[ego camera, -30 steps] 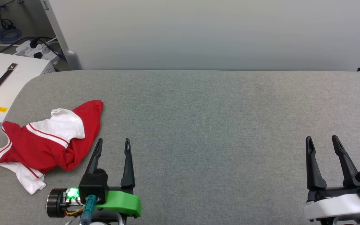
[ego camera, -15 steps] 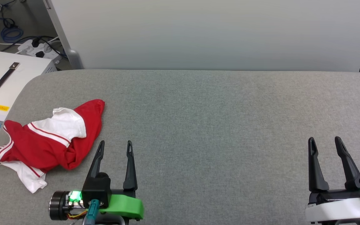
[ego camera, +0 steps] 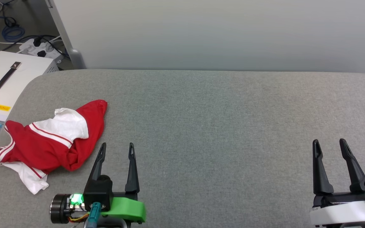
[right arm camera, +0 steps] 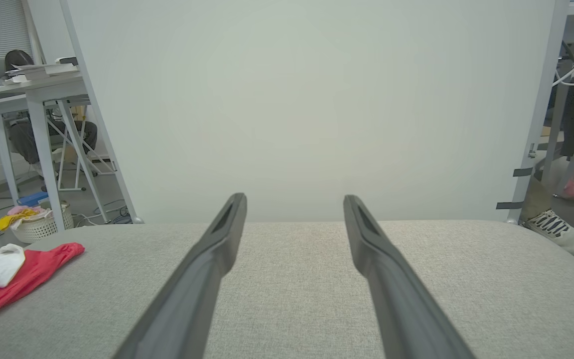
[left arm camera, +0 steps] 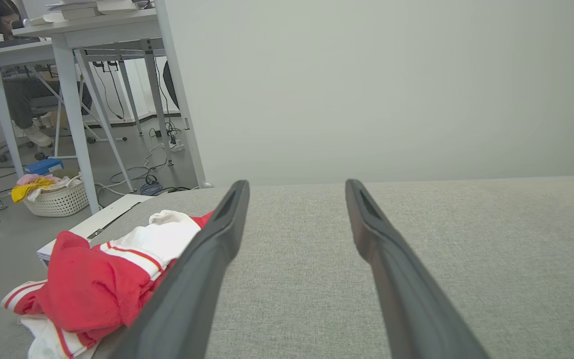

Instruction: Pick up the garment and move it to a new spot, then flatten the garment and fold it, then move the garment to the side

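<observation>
Scene: A crumpled garment (ego camera: 48,144), red with white sleeves and striped trim, lies heaped at the near left corner of a grey padded table (ego camera: 217,126).

Left gripper (ego camera: 117,145): Fingers spread wide and empty, pointing away from the robot, just right of the heap. No contact shows.

Right gripper (ego camera: 328,141): Also spread and empty, high over bare cloth at the table's far right, well apart from the garment.

Stage: By the look of it, the pick-up has not begun. Nothing is lifted, flattened or folded.

Edge risk: The striped hem and one white sleeve lie close to the table's left edge. A sideways nudge from the near finger could likely push the heap over, toward the white case (ego camera: 8,79) on the floor beside the table.

Grip risk: The heap is layered and twisted. A shallow pinch may catch only one fold, so the rest would trail, snag or slip free in transit.

Reach risk: The right arm is far off, so a one-handed lift seems likely, and the shirt may land bunched rather than spread.

Unknown: No chest print shows, so which face is up cannot be told.
</observation>
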Motion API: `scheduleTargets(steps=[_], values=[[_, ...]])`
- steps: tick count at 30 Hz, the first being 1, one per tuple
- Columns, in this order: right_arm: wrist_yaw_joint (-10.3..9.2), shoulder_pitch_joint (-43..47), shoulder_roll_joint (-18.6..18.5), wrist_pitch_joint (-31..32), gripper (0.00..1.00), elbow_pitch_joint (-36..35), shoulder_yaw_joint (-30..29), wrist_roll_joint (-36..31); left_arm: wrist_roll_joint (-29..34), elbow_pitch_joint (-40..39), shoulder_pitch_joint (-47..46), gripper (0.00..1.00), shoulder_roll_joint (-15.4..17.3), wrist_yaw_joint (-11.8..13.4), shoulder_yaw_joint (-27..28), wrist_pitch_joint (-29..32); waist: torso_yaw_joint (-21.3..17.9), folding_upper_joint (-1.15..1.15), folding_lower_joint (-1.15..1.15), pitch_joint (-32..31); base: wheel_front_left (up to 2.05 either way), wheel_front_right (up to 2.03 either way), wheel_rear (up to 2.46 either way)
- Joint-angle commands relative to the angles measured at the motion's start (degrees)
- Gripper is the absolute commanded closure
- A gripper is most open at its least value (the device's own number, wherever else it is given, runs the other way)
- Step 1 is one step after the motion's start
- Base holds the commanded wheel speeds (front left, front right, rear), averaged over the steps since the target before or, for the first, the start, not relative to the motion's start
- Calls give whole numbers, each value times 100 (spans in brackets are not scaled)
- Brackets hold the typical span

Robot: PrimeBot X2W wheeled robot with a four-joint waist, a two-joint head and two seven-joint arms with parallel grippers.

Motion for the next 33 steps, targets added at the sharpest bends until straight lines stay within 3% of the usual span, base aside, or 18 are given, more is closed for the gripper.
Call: scheduleTargets(steps=[1,10,33], values=[[-4,81,-3,-52,0,-35,-9,62,16,9,37,0,-11,30,3,-34,32,0,0,8,0,0,0],[-4,40,-3,-52,0,-67,-3,27,-17,4,-74,0,-11,72,109,-34,445,0,0,129,0,0,0],[-4,-83,-3,-52,0,-131,223,-199,-230,22,-176,0,-12,185,270,-34,2566,0,0,390,0,0,0]])
